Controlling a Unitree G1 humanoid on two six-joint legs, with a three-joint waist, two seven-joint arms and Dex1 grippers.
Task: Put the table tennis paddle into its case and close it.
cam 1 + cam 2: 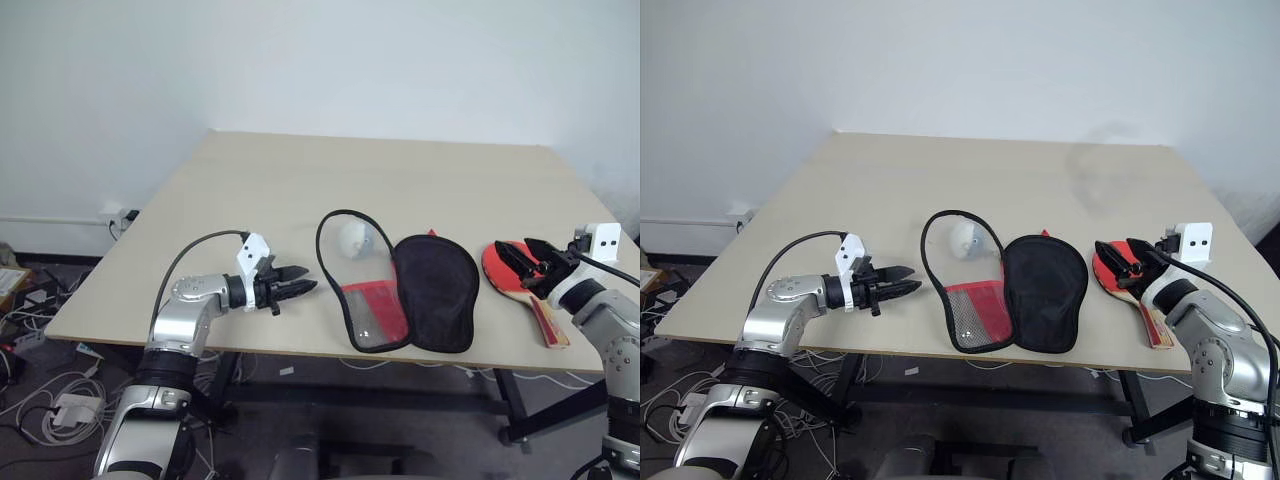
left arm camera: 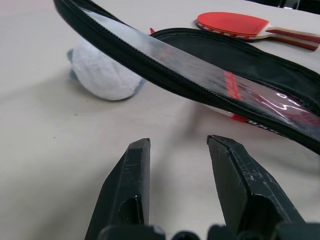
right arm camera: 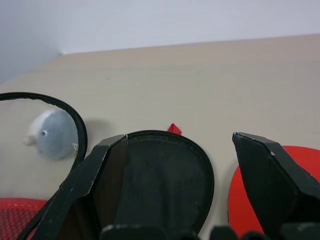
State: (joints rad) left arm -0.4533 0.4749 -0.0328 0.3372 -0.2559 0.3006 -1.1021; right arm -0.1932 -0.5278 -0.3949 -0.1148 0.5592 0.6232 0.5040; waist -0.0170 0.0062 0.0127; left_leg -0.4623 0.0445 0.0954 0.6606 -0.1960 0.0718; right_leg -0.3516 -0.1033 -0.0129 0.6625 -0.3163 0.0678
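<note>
The table tennis paddle (image 1: 496,268) lies flat at the right of the table, red face up, its wooden handle (image 1: 551,326) toward the front edge. My right gripper (image 1: 518,252) hovers over the face, open, with nothing between its fingers (image 3: 272,172). The case (image 1: 435,295) lies open mid-table with its black lining up. Its clear half (image 1: 375,318) with the black zip rim spreads to the left. My left gripper (image 1: 303,290) is open and empty just left of that rim, pointing at it; the zip rim (image 2: 150,62) crosses close ahead of its fingers (image 2: 131,180).
A small white fuzzy ball-like thing (image 1: 355,238) lies on the table behind the raised clear half. The beige table (image 1: 350,170) is bare farther back. Its front edge runs just below both grippers. Cables (image 1: 60,400) lie on the floor at the left.
</note>
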